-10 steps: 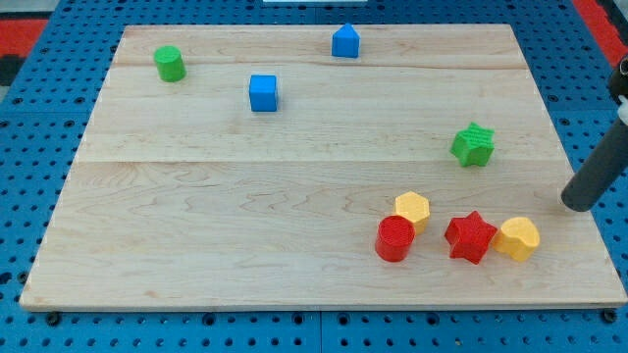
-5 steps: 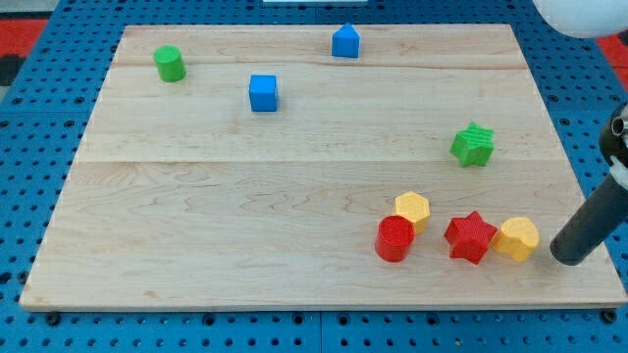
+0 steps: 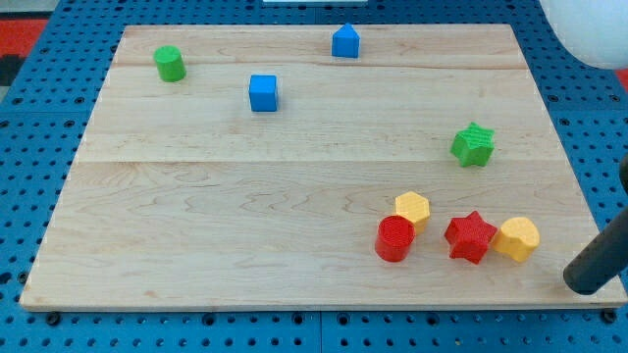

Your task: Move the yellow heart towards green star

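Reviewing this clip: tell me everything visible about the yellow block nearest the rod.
The yellow, rounded, plastic-looking heart block lies flat near the wooden board's bottom-right corner. Its left side touches or nearly touches the red star block. My tip sits off it, to its lower right, with a gap between them. The green star block lies above it.

The bench is pale, light-brown wood with fine grain running across it, resting on a blue perforated base with red at the upper corners. On it sit a green star, a green cylinder, two blue blocks, a red cylinder, a red star and two yellow blocks. My tip is dark grey, nearly black.
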Available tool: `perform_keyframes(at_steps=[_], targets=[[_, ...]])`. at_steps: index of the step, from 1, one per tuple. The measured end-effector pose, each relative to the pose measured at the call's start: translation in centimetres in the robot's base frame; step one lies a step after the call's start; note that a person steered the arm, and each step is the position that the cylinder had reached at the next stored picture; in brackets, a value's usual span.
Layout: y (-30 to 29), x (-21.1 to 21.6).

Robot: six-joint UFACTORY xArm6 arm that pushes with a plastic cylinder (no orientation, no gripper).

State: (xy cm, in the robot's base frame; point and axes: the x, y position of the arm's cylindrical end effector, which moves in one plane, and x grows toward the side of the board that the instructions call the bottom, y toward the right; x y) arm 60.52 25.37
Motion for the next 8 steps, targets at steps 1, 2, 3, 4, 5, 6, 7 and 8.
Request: perform_keyframes(at_steps=[1,2,3,4,5,6,7,8], targets=[[-0.6,0.2],[-1.2,0.2],[-2.8,-0.9],[-3.0,-1.5],[-3.1,-1.8],[-3.9,-3.0],[-4.3,-4.1],[-4.6,-5.0]])
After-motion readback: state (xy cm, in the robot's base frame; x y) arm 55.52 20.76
